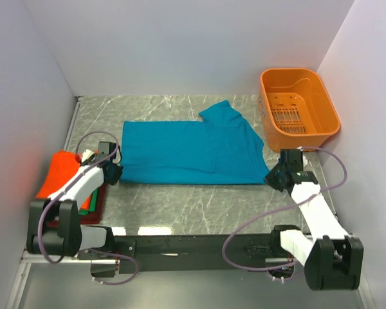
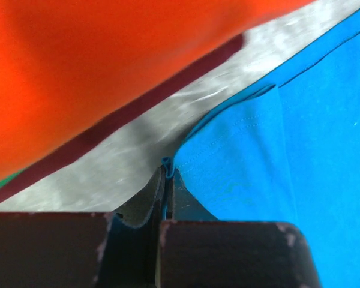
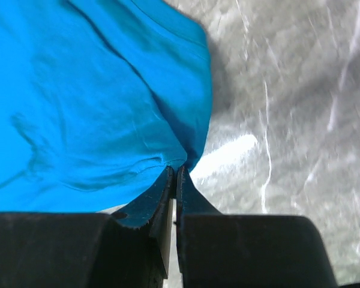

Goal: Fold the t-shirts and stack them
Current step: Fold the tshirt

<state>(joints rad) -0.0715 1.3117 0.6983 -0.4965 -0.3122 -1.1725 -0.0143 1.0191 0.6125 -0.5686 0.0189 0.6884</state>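
- Fingers of the left arm (image 2: 149, 203), dark and pressed together, pinch a small upright fold of hem at the near left corner of the teal-blue soft cloth t-shirt (image 1: 186, 151).
- Fingers of the right arm (image 3: 155, 201), likewise closed, clamp the near right corner of the teal-blue t-shirt; the cloth gathers into a short pleat just above their tips.
- The teal-blue t-shirt lies spread flat on the grey marble-patterned surface (image 1: 199, 206), its long side running left to right. One short sleeve projects from its far edge, toward the right.
- Left of the teal-blue t-shirt, near it but not touching, sits a stack of folded shirts. A bright orange folded cloth t-shirt (image 1: 64, 174) is on top, a thin edge of a green folded t-shirt (image 1: 90, 203) shows beneath it, and a dark red folded t-shirt (image 1: 93, 214) is at the bottom.
- In the left wrist view a strip of bare surface separates the dark red edge of the stack from the teal-blue hem; the orange cloth there is blurred.
- An orange plastic basket (image 1: 289, 71) with a slotted floor stands beyond the far right corner of the teal-blue t-shirt, apart from it.
- Both arms reach to the near edge of the teal-blue t-shirt, one at each end.
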